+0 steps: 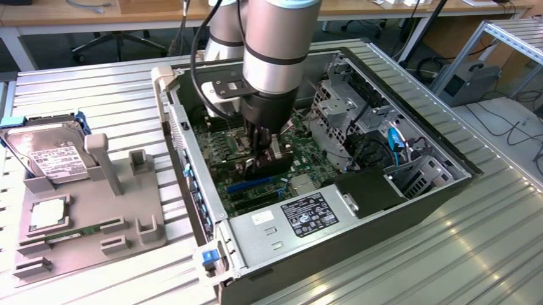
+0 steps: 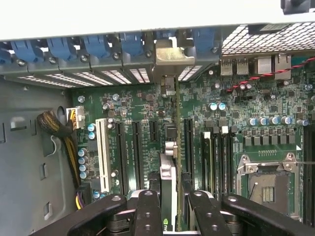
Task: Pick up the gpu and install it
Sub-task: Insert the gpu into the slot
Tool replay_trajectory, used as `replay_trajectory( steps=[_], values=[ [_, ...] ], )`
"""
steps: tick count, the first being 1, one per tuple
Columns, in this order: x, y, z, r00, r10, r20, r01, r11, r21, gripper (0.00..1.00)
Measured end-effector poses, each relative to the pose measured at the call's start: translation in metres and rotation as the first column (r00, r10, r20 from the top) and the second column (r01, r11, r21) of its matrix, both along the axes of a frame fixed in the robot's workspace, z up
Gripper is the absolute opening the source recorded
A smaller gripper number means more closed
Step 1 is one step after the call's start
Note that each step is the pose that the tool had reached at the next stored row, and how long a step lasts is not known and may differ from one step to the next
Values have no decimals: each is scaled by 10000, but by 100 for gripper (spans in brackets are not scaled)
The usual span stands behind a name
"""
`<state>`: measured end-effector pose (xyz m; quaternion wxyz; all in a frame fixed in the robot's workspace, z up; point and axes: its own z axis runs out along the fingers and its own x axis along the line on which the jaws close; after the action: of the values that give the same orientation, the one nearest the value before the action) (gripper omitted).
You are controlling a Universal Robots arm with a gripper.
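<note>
Item: gpu (image 2: 170, 169), held edge-on between the fingers (image 2: 147, 211) of the gripper (image 2: 170, 216), jaws partly closed and clamped on the card's two faces. Location: inside the open computer case (image 1: 441, 190), which lies on its side on the slatted metal table (image 1: 102, 95); the card stands upright over the motherboard (image 2: 231, 103), in the middle of the row of long black expansion slots (image 2: 137, 147), its metal bracket (image 2: 170, 54) up against the case's rear wall among the blue slot latches (image 2: 98, 46). Progress: pick-up is done; the card has left the grey parts holder (image 1: 85, 210) at the table's edge on the exterior view's left, where a silver hard drive (image 1: 47, 152) and a narrow green memory stick (image 1: 72, 234) remain. Insertion is under way; the pictures do not settle whether the card's edge connector is fully seated in its slot or merely resting above it, and the grip has not been let go. Appearance: thin card seen from its upper edge, green board with a dark cooler along one face, a pale silvery block midway, and a pale tan-silver bracket with a bent top tab. In the exterior view the arm (image 1: 271, 57) reaches straight down into the case and covers most of the card.
</note>
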<state>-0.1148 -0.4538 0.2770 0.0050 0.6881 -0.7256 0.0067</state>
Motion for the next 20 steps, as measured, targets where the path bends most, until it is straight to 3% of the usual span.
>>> replay_trajectory(
  steps=[10, 20],
  values=[
    [-2, -3, -16, 10000, 0, 1, 0, 10000, 1, 27],
    [-2, -7, -101, 10000, 0, 0, 0, 10000, 0, 27]
  ],
)
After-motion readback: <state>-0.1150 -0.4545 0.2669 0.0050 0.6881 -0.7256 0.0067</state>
